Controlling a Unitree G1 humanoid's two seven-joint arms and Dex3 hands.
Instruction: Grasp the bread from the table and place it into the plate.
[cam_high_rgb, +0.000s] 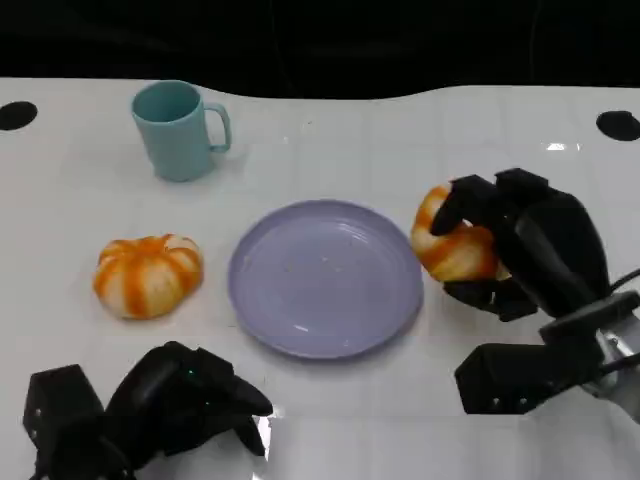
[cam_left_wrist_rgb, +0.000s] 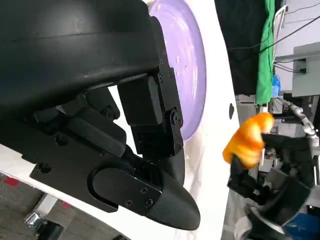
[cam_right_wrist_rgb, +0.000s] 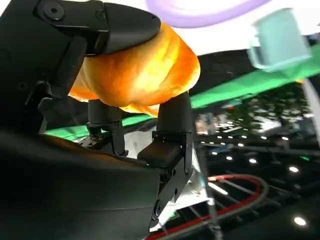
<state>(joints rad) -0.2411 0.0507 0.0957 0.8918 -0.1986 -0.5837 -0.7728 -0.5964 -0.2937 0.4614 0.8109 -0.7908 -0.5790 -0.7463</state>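
On the white bench (cam_high_rgb: 400, 420), a lavender plate (cam_high_rgb: 325, 277) sits near the middle. Just beside its right rim, the right robot hand (cam_high_rgb: 505, 250) grips an orange-and-white piece of bread (cam_high_rgb: 452, 240), fingers wrapped over it. A second striped bread (cam_high_rgb: 148, 274) lies left of the plate, apart from it. A teal mug (cam_high_rgb: 178, 130) stands upright farther back. The left robot hand (cam_high_rgb: 175, 400) rests low at the near left, fingers curled, holding nothing.

The head camera looked down from above the near table edge, with the purple plate (cam_high_rgb: 325, 277) at centre and the mug (cam_high_rgb: 178, 130) toward 11 o'clock. The left wrist camera sat close behind the left hand (cam_left_wrist_rgb: 100, 115), rolled sideways, and shared the plate. The right wrist camera, close behind the held bread (cam_right_wrist_rgb: 137, 75), was upturned and shared plate and mug.
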